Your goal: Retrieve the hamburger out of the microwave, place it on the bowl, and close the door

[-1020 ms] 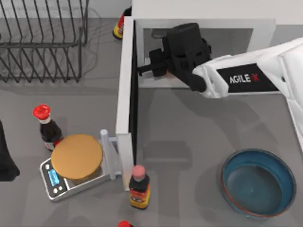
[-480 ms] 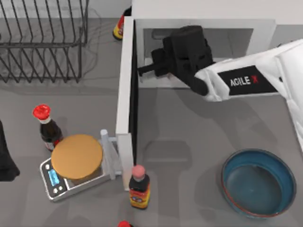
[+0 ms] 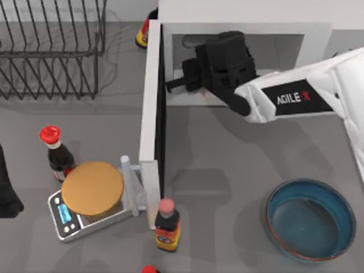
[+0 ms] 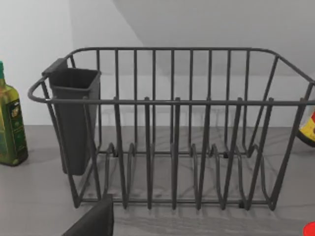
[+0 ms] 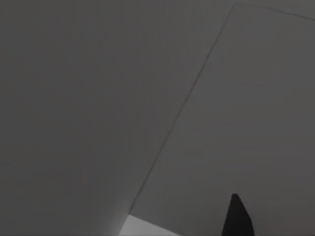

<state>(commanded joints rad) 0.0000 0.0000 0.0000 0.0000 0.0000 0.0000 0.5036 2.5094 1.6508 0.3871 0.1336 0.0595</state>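
The large white boxy microwave (image 3: 244,25) stands at the table's far edge, its tall white door (image 3: 150,122) swung open. The right arm's black gripper (image 3: 176,84) reaches into the grey cavity; whether its fingers are spread cannot be told. The wide dark blue bowl (image 3: 280,200) sits near right. The hamburger is hidden.

Grey table (image 3: 227,159); white wall (image 4: 34,44) behind; soft shadows.
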